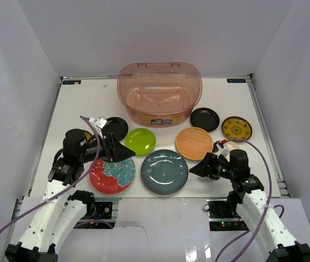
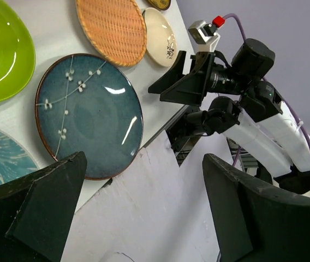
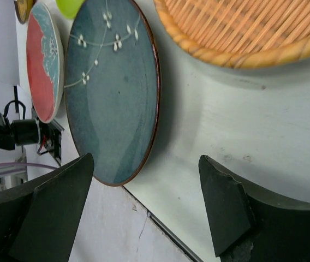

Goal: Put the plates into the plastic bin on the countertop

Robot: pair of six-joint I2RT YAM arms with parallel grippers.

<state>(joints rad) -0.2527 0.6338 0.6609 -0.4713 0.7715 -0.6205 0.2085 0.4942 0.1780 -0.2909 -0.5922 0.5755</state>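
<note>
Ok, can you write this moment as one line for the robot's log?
left gripper: open, empty | right gripper: open, empty, beside blue-grey plate | plastic bin: empty | plates: all on countertop

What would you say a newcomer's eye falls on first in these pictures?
The large translucent pinkish plastic bin stands empty at the back of the countertop. Before it lie the blue-grey plate, the red plate with teal flowers, the lime green plate and the woven tan plate. The left gripper and right gripper hang open by the nearest two.
</note>
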